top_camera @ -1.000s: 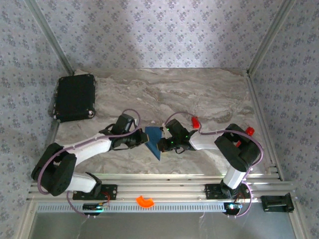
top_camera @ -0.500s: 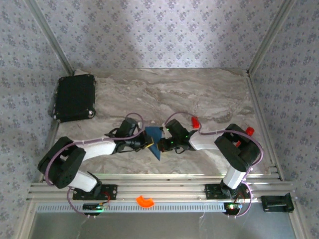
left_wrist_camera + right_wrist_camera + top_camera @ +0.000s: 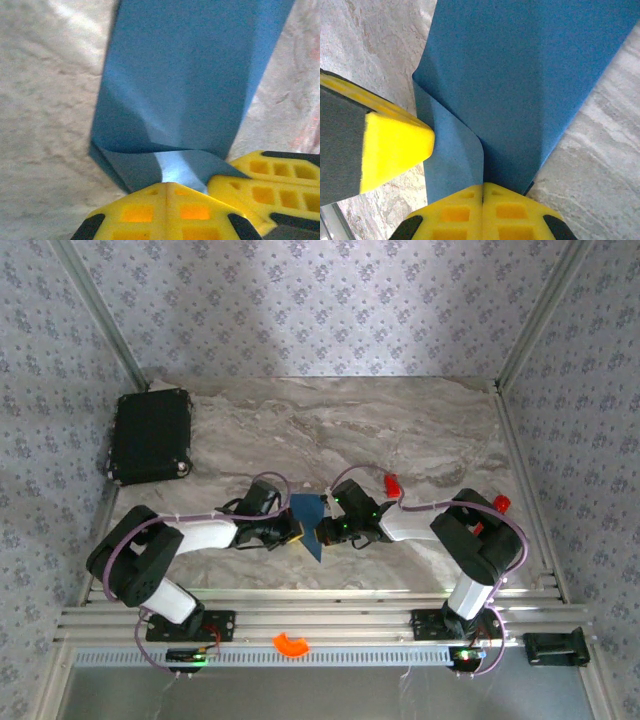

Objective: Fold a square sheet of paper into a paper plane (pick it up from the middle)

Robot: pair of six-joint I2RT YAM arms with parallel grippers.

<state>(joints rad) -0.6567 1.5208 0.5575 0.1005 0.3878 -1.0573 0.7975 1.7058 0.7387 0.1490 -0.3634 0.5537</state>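
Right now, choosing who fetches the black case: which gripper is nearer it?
Left. The left gripper is diagonally right of the black case; the right gripper is farther right.

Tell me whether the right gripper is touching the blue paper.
Touching: the right wrist view shows the right gripper pinched shut on the edge of the blue paper.

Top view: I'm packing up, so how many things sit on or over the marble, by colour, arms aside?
Blue: 1, paper
Black: 1, case
Red: 2, block, piece
Total: 4
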